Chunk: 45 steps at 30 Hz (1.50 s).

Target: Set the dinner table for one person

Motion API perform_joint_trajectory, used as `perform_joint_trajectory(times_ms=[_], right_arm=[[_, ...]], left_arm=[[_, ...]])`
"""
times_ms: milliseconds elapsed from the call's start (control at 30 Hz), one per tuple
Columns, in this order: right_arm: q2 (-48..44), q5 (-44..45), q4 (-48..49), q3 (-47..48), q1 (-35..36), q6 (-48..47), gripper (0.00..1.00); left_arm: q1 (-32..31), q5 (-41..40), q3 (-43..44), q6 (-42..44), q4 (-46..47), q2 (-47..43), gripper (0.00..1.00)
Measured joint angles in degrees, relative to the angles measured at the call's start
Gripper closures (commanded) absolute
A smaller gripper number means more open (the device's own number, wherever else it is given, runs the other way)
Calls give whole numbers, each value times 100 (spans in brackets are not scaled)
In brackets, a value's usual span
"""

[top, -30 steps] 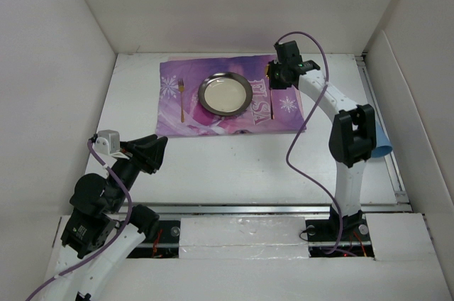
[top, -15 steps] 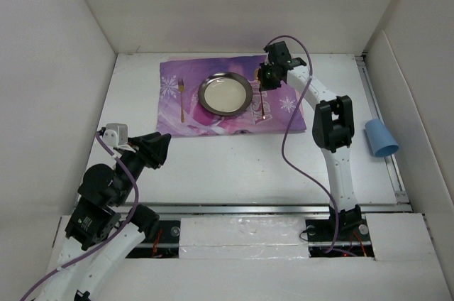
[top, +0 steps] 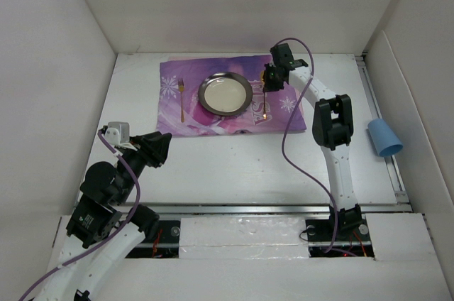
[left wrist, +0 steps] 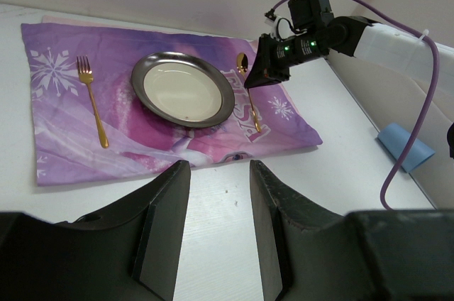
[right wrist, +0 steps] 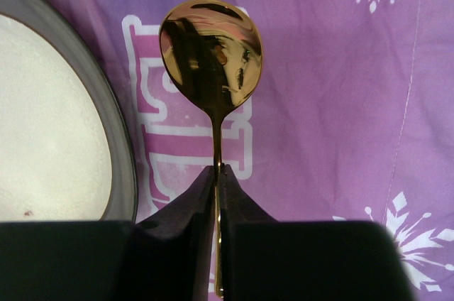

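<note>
On the white dinner table (top: 234, 166) lies a purple mat (top: 177, 120) (left wrist: 64, 145) (right wrist: 333, 102). A round metal plate (top: 225, 94) (left wrist: 186, 88) (right wrist: 50, 123) sits in its middle, with a gold fork (top: 181, 99) (left wrist: 92, 106) to the left. A gold spoon (top: 264, 106) (left wrist: 252, 109) (right wrist: 211, 52) lies on the mat just right of the plate. My right gripper (top: 268, 86) (left wrist: 264, 77) (right wrist: 218, 167) is low over it, jaws pinched on the thin handle. My left gripper (top: 159, 148) (left wrist: 220, 166) hovers open over bare table near the mat's front edge, holding nothing.
A light blue cup (top: 384, 138) (left wrist: 404, 146) lies on its side near the table's right edge, beside a rail. White walls enclose the table at the back and on both sides.
My right arm carried the spoon leftward and down until it rests on the mat beside the plate. The arm's shift uncovered the blue cup. My left arm barely moved.
</note>
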Motion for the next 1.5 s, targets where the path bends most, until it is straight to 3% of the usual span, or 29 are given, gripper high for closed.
perform_joint_trajectory(times_ms=[100,233,367,467,500,600,700,767,800,833,867,933,967,1100,1233,1500], right_arm=[[0,2,85,-2,-4,55,63],[-7,-7,212,-70,-4,76,57],[-114,-44,282,-306,-24,63,56],[-680,59,520,-1078,-33,72,80],[-1027,118,691,-1526,-42,122,100],[-2363,398,1320,-2988,-155,382,100],[-4422,970,2258,-4972,-490,903,100],[-5895,1567,2712,-6170,-839,1329,91],[-6570,1891,2826,-6618,-1036,1528,77],[-7082,2240,2911,-6981,-1172,1705,71],[-7600,2693,2916,-7344,-1274,1871,53],[-8367,3357,2767,-7838,-1392,2199,50],[-8631,3644,2625,-8052,-1453,2387,44],[-9167,4315,1954,-8679,-1878,2986,39],[-9361,4398,1703,-9184,-2479,3445,38],[-8776,4013,2212,-9355,-4081,3558,31]], left_arm=[[0,7,0,0,0,2,64],[0,11,0,0,0,2,64],[0,52,0,2,0,0,64],[0,111,0,4,0,-2,64],[0,136,0,7,2,-7,64],[0,210,0,13,4,-55,64],[0,286,-11,17,17,-181,64],[0,297,-24,17,35,-308,64],[0,306,-28,17,46,-376,64],[-7,310,-28,20,52,-448,64],[-17,308,-31,20,61,-490,63],[-72,284,-31,20,72,-640,63],[-125,278,-31,17,79,-688,63],[-334,271,-31,17,87,-800,63],[-487,258,-31,17,87,-850,63],[-531,238,-31,17,81,-1019,62]])
